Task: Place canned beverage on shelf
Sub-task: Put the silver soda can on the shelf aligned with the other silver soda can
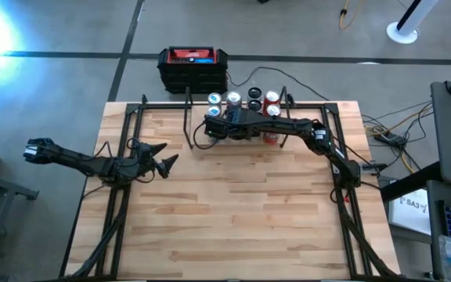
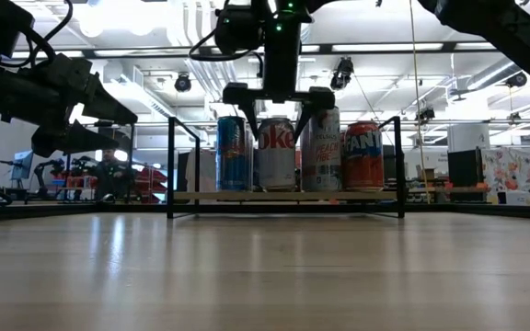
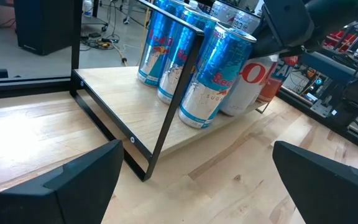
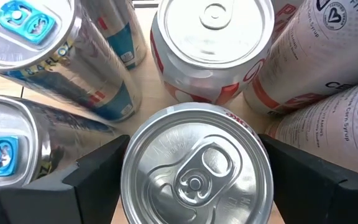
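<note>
The shelf (image 2: 283,196), a light wood board with thin black posts, stands at the table's far edge and holds several upright cans. In its front row a silver can with red lettering (image 2: 277,152) stands on its base between a blue can (image 2: 232,154) and a white can (image 2: 321,152); an orange can (image 2: 363,156) is at the right end. My right gripper (image 2: 277,110) hangs over the silver can (image 4: 194,168), closed on it, with one finger against either side of its top. My left gripper (image 1: 165,157) waits open at the table's left, facing the shelf (image 3: 104,93).
A black box with a red top (image 1: 193,66) sits on the floor beyond the table's far edge. Cables (image 1: 390,137) lie off the right edge. More cans (image 4: 213,43) crowd close behind and beside the silver one. Bare wood (image 1: 233,211) fills the table's near half.
</note>
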`<state>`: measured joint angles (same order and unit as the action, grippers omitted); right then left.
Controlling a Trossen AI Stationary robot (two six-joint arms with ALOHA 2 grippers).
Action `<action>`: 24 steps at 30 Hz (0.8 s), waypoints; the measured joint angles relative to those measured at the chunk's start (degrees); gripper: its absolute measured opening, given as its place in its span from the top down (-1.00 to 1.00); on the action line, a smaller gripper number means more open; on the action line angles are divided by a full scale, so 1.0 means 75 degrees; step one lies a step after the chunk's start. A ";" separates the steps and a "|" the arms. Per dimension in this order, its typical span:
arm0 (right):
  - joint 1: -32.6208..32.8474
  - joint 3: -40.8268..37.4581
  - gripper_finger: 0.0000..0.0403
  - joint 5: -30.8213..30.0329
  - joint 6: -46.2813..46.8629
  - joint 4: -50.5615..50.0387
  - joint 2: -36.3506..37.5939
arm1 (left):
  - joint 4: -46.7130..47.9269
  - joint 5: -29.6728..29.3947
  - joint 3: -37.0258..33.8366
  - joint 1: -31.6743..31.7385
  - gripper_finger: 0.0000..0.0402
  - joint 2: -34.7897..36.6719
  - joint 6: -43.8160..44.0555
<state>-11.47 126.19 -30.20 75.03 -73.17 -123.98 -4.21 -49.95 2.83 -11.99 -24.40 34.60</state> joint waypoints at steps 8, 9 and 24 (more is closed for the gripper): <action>0.0023 0.0000 -0.62 -0.0001 -0.0004 -0.0006 0.0000 | 0.0000 -0.0003 0.0002 -0.0003 -0.98 0.0000 -0.0002; 0.0024 0.0000 -0.63 -0.0002 -0.0004 -0.0006 0.0000 | 0.0000 0.0000 0.0000 -0.0003 -0.98 0.0000 -0.0002; 0.0066 0.0000 -0.90 -0.0204 -0.0004 -0.0009 0.0000 | 0.0000 -0.0001 0.0000 -0.0002 -0.98 0.0000 0.0000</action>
<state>-10.98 126.19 -31.73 75.00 -73.23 -123.98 -4.21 -49.96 2.83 -12.00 -24.40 34.60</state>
